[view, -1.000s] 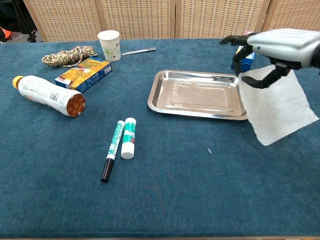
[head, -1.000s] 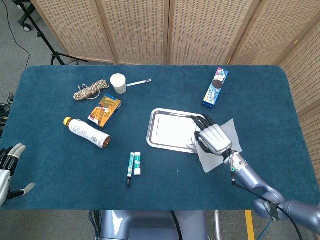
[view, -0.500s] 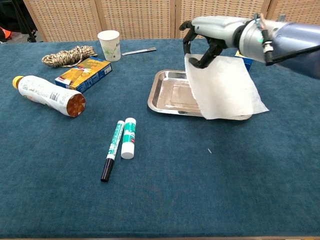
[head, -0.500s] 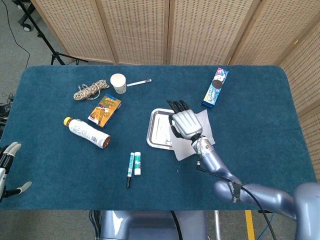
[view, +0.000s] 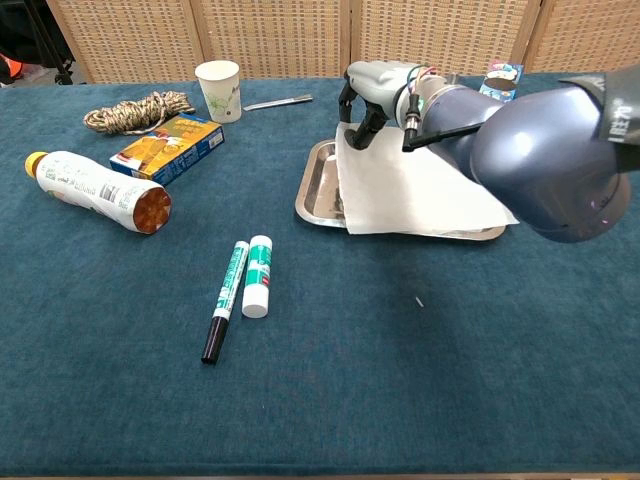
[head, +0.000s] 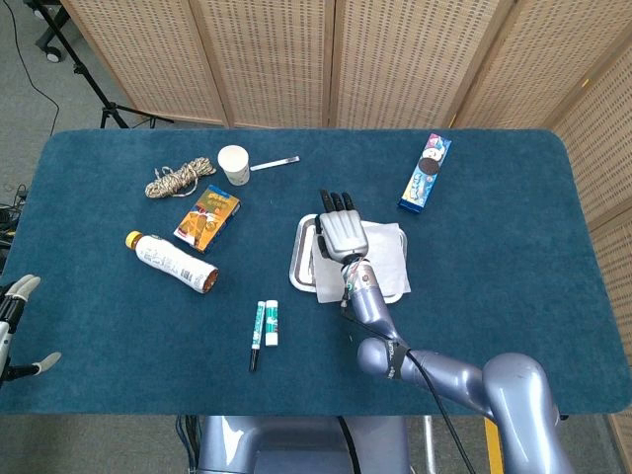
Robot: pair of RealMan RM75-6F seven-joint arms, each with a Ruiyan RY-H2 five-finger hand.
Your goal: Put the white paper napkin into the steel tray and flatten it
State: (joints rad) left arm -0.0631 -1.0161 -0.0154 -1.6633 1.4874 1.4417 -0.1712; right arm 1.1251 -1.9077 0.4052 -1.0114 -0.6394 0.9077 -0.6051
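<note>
Chest view: the right hand [view: 372,92] pinches the top corner of the white paper napkin [view: 410,190], holding it up over the steel tray [view: 318,190]. The sheet drapes across the tray, its lower edge spilling over the near rim. Just left of the tray lie a marker [view: 226,313] and a glue stick [view: 257,276]. Head view: the left hand [head: 15,326] shows well left of the tray, fingers apart, holding nothing.

The tray [view: 318,196] was polished, reflective steel. The napkin [view: 410,190] was thin, matt white paper. The table covering [view: 330,380] was dark blue napped cloth. The right hand [view: 372,92] had a smooth, glossy silver-grey shell. The rope [view: 135,110] was rough, twisted fibre.
</note>
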